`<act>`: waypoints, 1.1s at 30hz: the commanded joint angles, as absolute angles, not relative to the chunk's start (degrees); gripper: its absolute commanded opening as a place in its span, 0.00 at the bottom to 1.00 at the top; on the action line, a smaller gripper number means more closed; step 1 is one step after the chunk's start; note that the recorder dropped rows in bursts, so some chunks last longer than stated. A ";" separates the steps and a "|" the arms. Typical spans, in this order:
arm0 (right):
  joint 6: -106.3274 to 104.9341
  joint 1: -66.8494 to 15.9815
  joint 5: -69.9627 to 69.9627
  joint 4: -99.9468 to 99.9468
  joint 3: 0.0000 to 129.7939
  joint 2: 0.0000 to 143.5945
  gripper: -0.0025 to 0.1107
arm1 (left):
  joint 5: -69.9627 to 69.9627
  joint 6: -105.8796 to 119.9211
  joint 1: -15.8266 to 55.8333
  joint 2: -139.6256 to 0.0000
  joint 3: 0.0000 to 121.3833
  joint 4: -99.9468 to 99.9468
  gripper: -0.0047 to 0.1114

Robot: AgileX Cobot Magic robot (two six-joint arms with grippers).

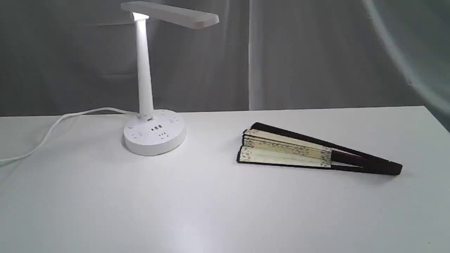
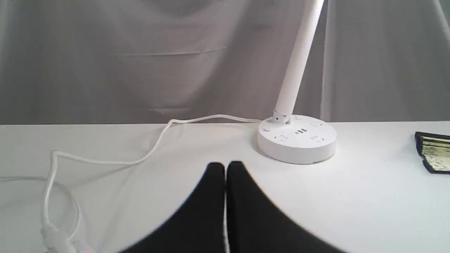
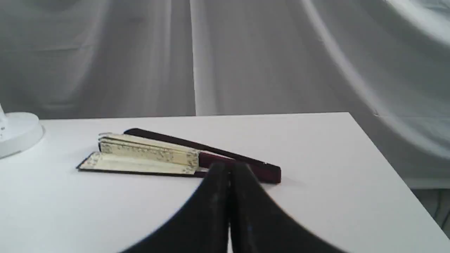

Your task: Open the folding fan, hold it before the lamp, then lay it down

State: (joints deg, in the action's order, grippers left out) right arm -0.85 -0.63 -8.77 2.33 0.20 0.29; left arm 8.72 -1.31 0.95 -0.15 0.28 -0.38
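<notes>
The folding fan (image 1: 302, 151) lies nearly closed on the white table, cream pleats toward the lamp and dark maroon guards pointing right; it also shows in the right wrist view (image 3: 151, 156) and at the edge of the left wrist view (image 2: 434, 151). The white lamp (image 1: 147, 105) stands lit at the back left, its round base (image 2: 297, 138) in the left wrist view. My left gripper (image 2: 225, 167) is shut and empty, in front of the lamp base. My right gripper (image 3: 230, 168) is shut and empty, above the table, well back from the fan. Neither gripper shows in the exterior view.
The lamp's white cord (image 1: 52, 128) trails left off the base and loops across the table (image 2: 52, 196). The table's right edge (image 3: 386, 158) drops off close to the fan. Grey curtain hangs behind.
</notes>
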 commanded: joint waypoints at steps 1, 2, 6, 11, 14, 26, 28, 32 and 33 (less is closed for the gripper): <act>-1.29 -0.64 -5.66 3.70 0.00 0.00 0.02 | 7.06 -1.19 1.26 0.00 0.00 -2.05 0.04; -1.29 -0.64 -5.31 3.70 0.00 0.00 0.02 | 7.20 -1.19 1.26 0.00 0.00 -2.05 0.04; -1.13 -0.64 -4.98 3.70 0.00 0.00 0.02 | 7.57 -1.19 1.26 0.00 0.00 -2.05 0.04; -0.89 -0.64 -1.00 8.23 0.00 0.00 0.02 | 6.67 -1.44 1.26 0.00 0.00 0.00 0.04; -0.89 -0.64 1.65 8.23 0.00 0.00 0.02 | 4.37 -1.54 1.26 0.00 0.00 4.91 0.04; -1.47 -0.64 -8.49 6.49 9.25 0.00 0.02 | 10.44 -1.73 1.26 0.00 8.73 9.52 0.04; -1.47 -0.64 -11.08 6.49 10.92 0.00 0.02 | 13.19 -2.89 1.26 0.00 11.43 9.67 0.04; -1.47 -0.64 -17.03 6.08 14.40 0.00 0.02 | 19.59 -3.02 1.26 0.00 17.49 11.58 0.04; -1.47 -0.64 -17.75 6.08 14.93 0.00 0.02 | 21.08 -3.02 1.26 0.00 19.03 11.58 0.04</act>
State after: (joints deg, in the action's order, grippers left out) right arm -1.10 -0.63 -15.00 7.06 13.70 0.29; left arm 18.33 -2.33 0.95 -0.15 16.86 10.81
